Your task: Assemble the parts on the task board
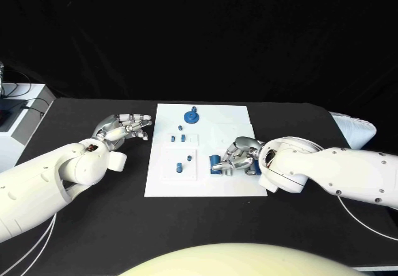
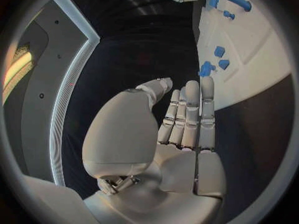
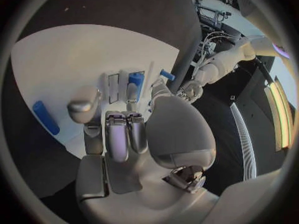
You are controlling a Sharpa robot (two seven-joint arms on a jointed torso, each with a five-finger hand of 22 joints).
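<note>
My left hand (image 1: 124,127): my silver many-fingered hand hovers over the black table (image 1: 91,230), just beside the left edge of the board; its fingers are loosely spread and it holds nothing. In my left wrist view (image 2: 184,119) the fingers lie straight, side by side, pointing toward the board.

Task board (image 1: 240,115): the flat white rectangular plate lies in the middle of the table, between my two hands.

Round blue part (image 1: 191,118): a blue disc-shaped piece with a short upright peg stands near the far edge of the board, well apart from both hands.

Pair of small blue parts (image 1: 178,138): two short blue pieces sit side by side in a raised white square on the board's left half, near my left hand's fingertips but not touching them.

Two blue pegs (image 1: 178,168): two small blue pieces stand in the near-left white square.

My right hand (image 1: 236,155): my silver hand rests over the board's right half, fingers curled just beside a blue cylindrical part (image 1: 215,159); I cannot tell whether it truly grips it. My right wrist view shows the fingers (image 3: 118,134) bent down over the board by that cylinder (image 3: 135,79).
</note>
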